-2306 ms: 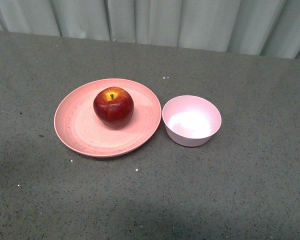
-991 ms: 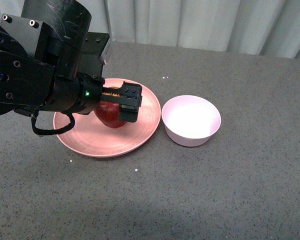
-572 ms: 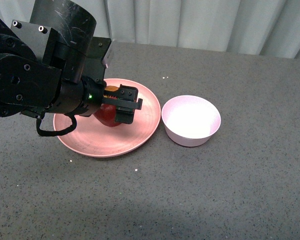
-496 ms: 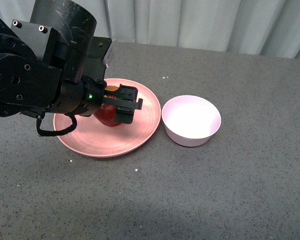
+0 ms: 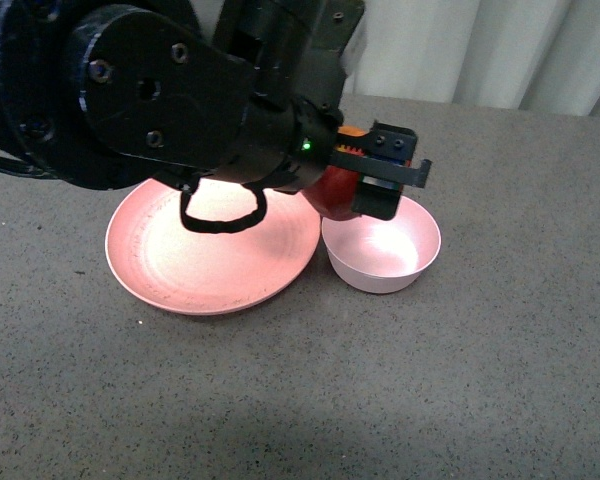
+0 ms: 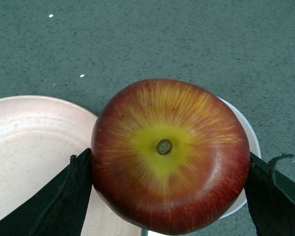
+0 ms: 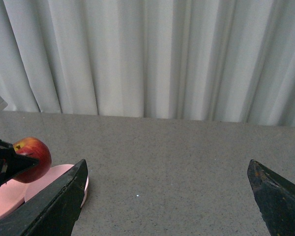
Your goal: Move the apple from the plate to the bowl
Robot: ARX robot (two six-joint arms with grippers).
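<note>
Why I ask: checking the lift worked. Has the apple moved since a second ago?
Yes. Shut in the left gripper, the apple has gone right, off the plate's middle, and now hangs raised at the bowl's left rim.

Front camera looks down the table (image 5: 480,380); both wrist cameras share the apple (image 6: 169,155), left closest.

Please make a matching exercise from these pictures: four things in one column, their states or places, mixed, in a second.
1 glossy dark red apple
2 wide salmon-pink plate
3 small deep pale pink bowl
4 right gripper

A open, holding nothing
B empty, further right
C clamped in the left gripper, lifted
D bare, further left

Pairs: 1-C, 2-D, 3-B, 4-A
</note>
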